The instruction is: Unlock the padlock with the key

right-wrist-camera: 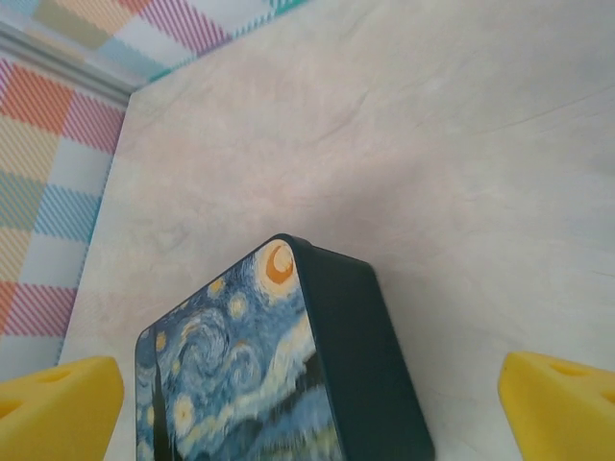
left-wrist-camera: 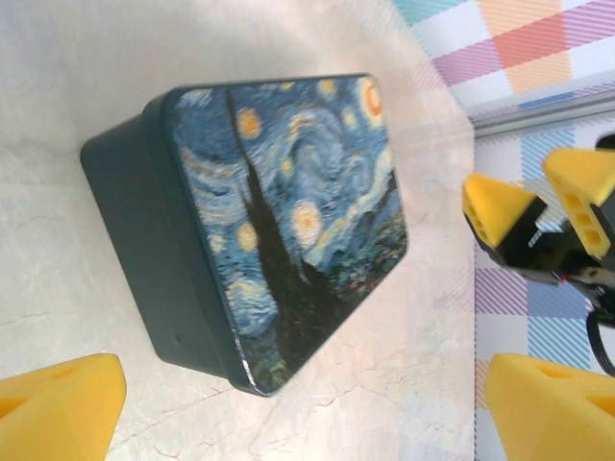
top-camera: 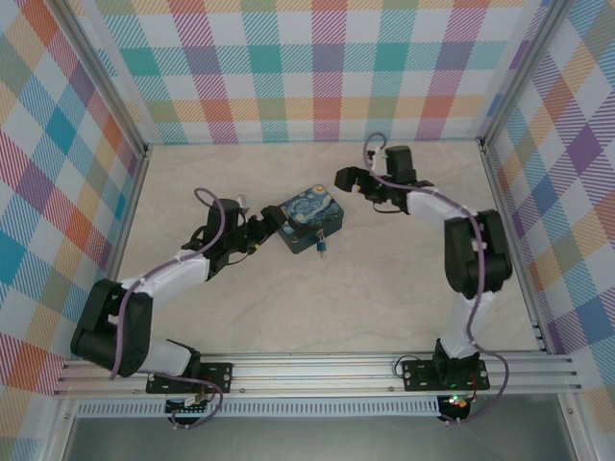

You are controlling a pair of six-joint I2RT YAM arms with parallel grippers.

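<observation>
Painted metal, blue with yellow swirls: the tin (top-camera: pixel 304 217) lies lid-up near the middle of the pale marbled table (top-camera: pixel 384 298), and every position below is given relative to it. The padlock (top-camera: pixel 322 249), blue-bodied with a silvery shackle, hangs at the tin's near side, at about the middle of that side and resting on the table. It sits there apparently because it fastens the tin's hasp. Whether the key is already seated in it is too small to tell. The left gripper (top-camera: pixel 263 230) stands just beside the tin's left end, jaws released and spread wide. Its yellow fingertips (left-wrist-camera: pixel 60 407) hover higher than the tin without touching it, a posture suited to bracing the tin. The right gripper (top-camera: pixel 350 181) hovers off the tin's far-right corner, apart from it, jaws likewise spread and holding nothing, and its yellow pads (right-wrist-camera: pixel 60 401) frame the lid's corner. Open table extends on the near and right sides of the tin, so the padlock can be approached from there. The left side is occupied by the left arm. The plaid walls (top-camera: pixel 317 77) stand well apart from the tin and do not restrict motion.
</observation>
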